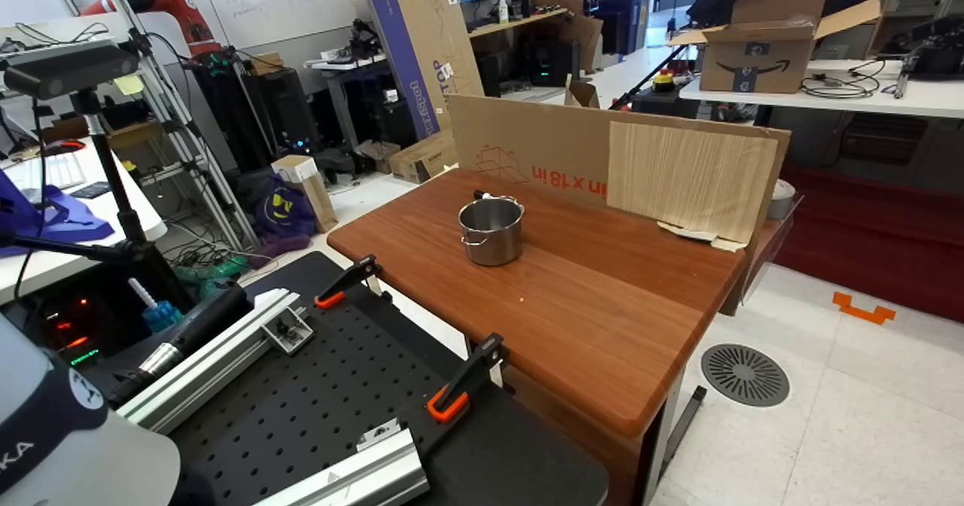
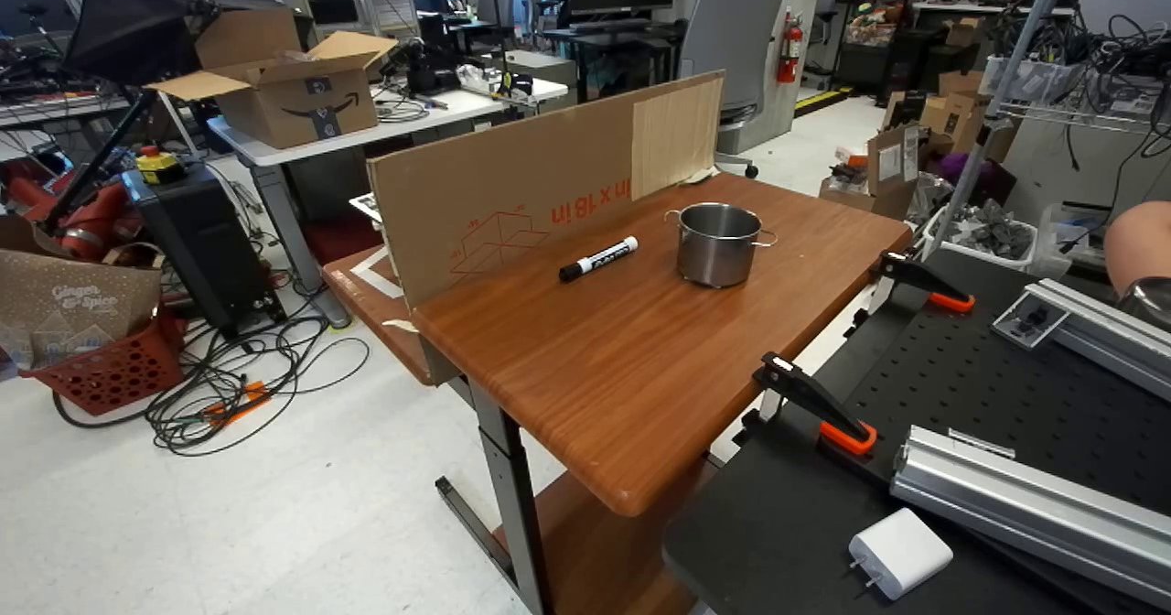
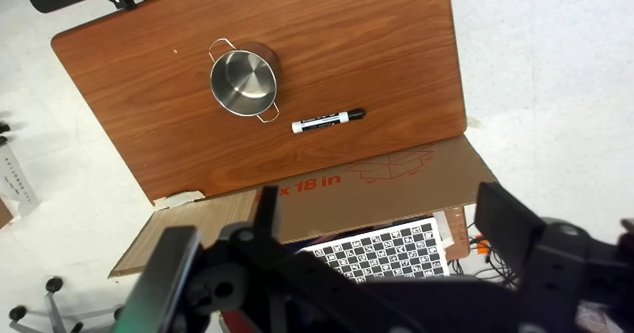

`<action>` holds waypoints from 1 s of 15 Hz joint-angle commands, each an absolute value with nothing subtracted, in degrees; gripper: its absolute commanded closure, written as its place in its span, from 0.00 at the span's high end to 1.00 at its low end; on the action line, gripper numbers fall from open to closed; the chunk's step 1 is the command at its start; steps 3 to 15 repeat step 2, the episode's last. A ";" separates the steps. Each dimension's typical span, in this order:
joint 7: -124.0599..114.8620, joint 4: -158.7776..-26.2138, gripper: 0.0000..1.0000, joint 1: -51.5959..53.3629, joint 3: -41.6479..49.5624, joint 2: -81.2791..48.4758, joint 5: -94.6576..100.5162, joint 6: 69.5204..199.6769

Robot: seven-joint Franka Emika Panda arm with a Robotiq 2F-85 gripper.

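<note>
Holding nothing, our gripper [image 3: 378,193] shows only in the wrist view, its fingers [image 3: 267,209] well apart. From the gap between them, the marker [image 3: 324,121] lies at 11 o'clock on the tabletop [image 3: 386,50], and the metal pot [image 3: 242,83] stands upright farther off, between 10 and 11. Both exterior views show us touching neither. We take the step in hand to be lining up, and the angle seems the part to get right. The marker's cap points between 2 and 3 o'clock, close to the 9-to-3 line on which our jaws close, so a sound hold on its barrel asks us to turn about a quarter and pinch across the middle. It may roll if one finger brushes it first, so we do best to come straight down, centred, and squeeze gently. For the pot, whose handles sit at 11 and 5 o'clock, the wall at 9 suits our jaws as they stand, one finger inside and one outside, away from both handles and the marker. We also want room from the cardboard panel [image 3: 342,204], at 6 o'clock from the marker. How high we hang, we cannot tell.
</note>
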State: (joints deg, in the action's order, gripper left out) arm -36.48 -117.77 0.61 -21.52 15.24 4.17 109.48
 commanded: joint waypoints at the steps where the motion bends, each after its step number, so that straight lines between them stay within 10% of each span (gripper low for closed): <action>1: -37.05 -117.63 1.00 3.09 -19.36 14.92 4.89 109.29; 15: -37.05 -117.63 1.00 3.09 -19.36 14.92 4.89 109.29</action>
